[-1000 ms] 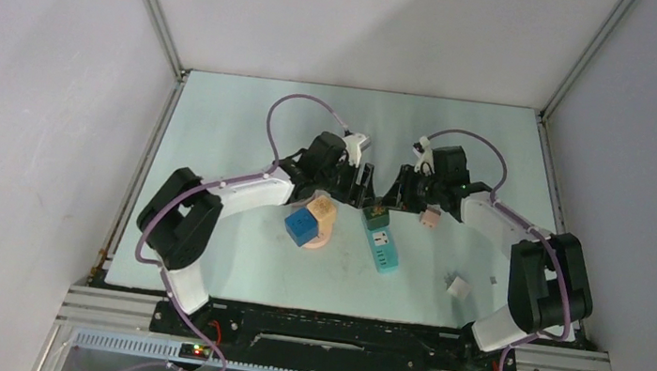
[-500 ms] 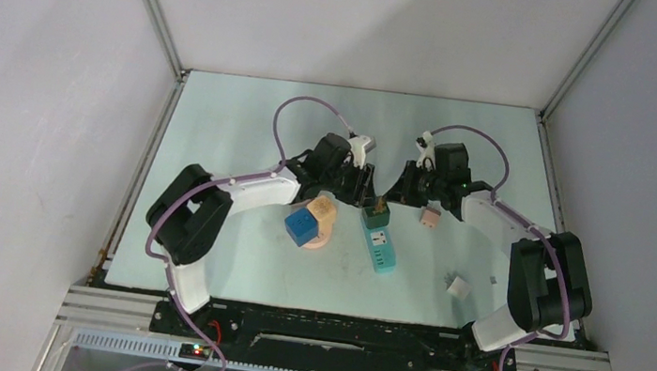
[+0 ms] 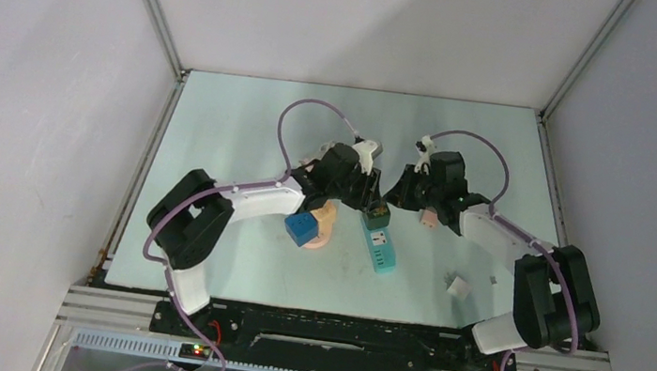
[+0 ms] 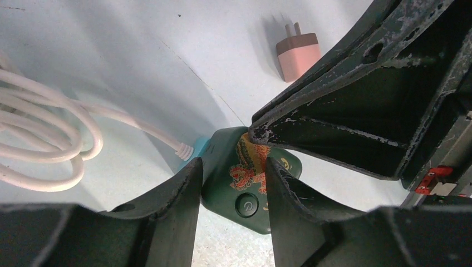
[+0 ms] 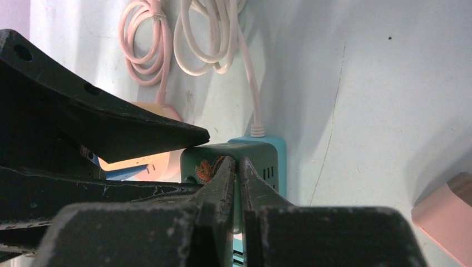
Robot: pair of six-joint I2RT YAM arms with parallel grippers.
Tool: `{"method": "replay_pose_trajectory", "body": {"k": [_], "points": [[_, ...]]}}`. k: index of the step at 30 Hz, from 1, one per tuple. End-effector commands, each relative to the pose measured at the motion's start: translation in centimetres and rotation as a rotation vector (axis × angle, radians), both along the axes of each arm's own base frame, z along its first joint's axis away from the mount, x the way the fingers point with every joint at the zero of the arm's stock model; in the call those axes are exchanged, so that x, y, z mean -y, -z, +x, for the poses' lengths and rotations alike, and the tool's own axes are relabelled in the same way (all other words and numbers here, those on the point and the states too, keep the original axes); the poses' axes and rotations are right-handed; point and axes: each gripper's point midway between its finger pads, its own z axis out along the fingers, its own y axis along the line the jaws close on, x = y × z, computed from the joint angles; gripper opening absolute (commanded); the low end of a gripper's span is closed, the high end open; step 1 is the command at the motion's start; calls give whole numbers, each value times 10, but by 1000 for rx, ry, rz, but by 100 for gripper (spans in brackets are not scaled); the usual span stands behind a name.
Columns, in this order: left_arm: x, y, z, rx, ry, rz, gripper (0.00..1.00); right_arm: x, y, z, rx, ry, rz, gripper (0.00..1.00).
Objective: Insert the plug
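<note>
Both arms reach inward. The left hand (image 4: 234, 169) has its fingers parted; facing it, the right hand (image 5: 237, 167) has its fingers pressed together.

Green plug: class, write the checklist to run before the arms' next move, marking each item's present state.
1. green plug on teal power strip, at its far end: ok.
2. Plug fully seated: cannot tell.
3. left claw open, straddling plug: ok.
4. right claw shut, tip by plug: ok.
5. pink plug lying apart from strip: ok.
</note>
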Motion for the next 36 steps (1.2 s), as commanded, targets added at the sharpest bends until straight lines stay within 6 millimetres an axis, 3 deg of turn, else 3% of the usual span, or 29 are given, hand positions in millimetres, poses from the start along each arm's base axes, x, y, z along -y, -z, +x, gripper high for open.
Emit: {"method": "replay_pose_trajectory", "body": {"k": [1, 9, 13, 20, 22, 25, 32, 36], "points": [[-33, 59, -33, -88, -1, 201, 48, 19, 67, -75, -277, -44, -179, 5], [-35, 24, -23, 6, -9, 189, 64, 17, 42, -70, -212, -46, -130, 13], [-32, -4, -14, 73, -20, 147, 77, 15, 26, -61, -175, -51, -92, 35], [-41, -88, -6, 256, -67, 14, 93, 27, -12, -45, -61, -15, -65, 68], [-56, -111, -5, 327, -119, 1, 96, 39, -18, -40, -30, 29, -91, 77], [-82, -130, -10, 400, -175, 3, 100, 63, -18, -32, -21, 116, -159, 89], [-154, -157, -23, 513, -358, 23, 100, 129, 12, -16, -127, 346, -484, 91], [-189, -162, -32, 503, -484, 12, 100, 137, 32, -8, -211, 364, -575, 90]]}}
